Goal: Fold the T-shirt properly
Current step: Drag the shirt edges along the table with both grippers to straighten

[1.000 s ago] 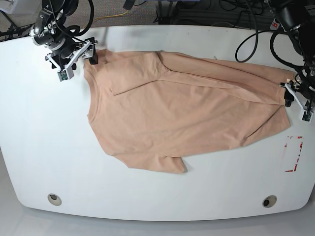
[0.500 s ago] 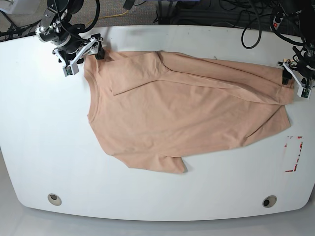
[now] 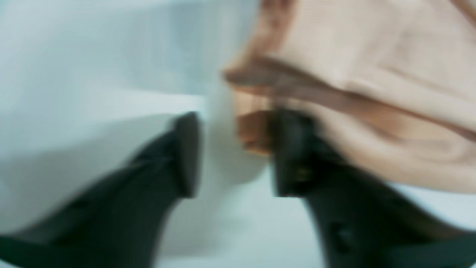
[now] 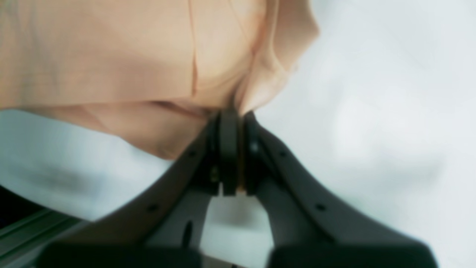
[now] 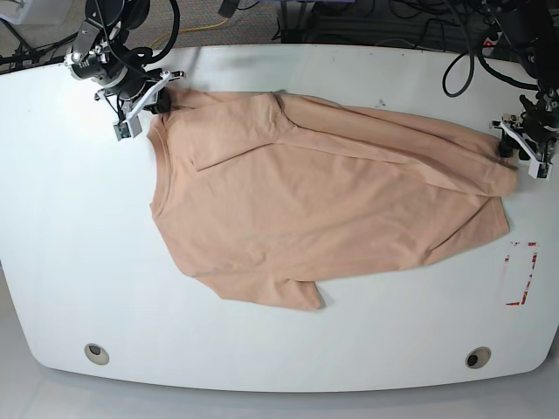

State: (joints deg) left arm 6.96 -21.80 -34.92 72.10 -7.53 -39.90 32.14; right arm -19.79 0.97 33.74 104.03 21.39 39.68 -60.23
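A peach T-shirt [image 5: 323, 201] lies spread across a white table [image 5: 70, 262]. The right gripper [image 4: 232, 119] at one far corner pinches a fold of its fabric. The left gripper [image 3: 232, 152], jaws apart, straddles the shirt's edge at the opposite corner

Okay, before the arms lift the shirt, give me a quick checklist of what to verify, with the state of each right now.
1. Right claw shut on the T-shirt: ok, fabric pinched between the closed fingers.
2. Left claw gripping the cloth: not ok, a gap shows between its fingers and the hem touches only one.
3. Both claws at opposite ends of the shirt: ok in the base view.
4. Shirt lying flat: not ok, one sleeve is folded over the body.
5. Shirt fully on the table: ok.
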